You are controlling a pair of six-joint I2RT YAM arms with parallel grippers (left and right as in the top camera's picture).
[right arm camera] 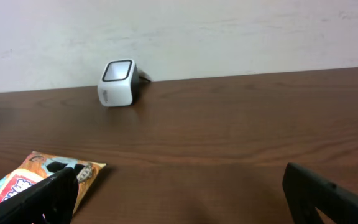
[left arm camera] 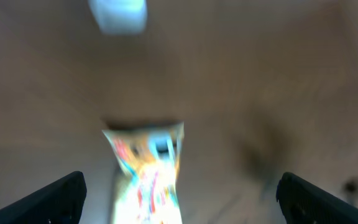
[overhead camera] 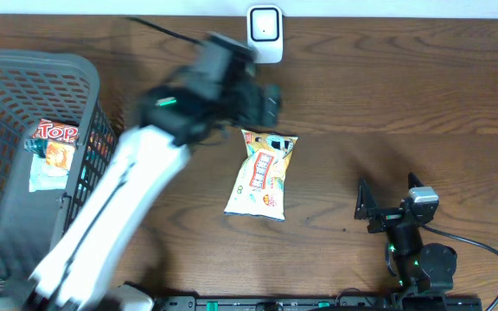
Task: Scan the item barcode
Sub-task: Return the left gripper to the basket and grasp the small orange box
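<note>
The left gripper (overhead camera: 264,104) (nearer arm) is held wide open, empty, over the far end of the snack packet (overhead camera: 262,175) — long axis aimed at the barcode scanner (overhead camera: 264,34).

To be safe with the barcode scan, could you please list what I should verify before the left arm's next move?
1. Left gripper open: ok, fingers wide apart.
2. Snack packet lying flat, not gripped: ok.
3. Barcode facing up: cannot tell, print too small and blurred.
4. Scanner unobstructed: ok, nothing in front of it.
5. Right gripper clear of the packet: ok, open and off to the side.
6. Left wrist view sharp: not ok, blurred.
</note>
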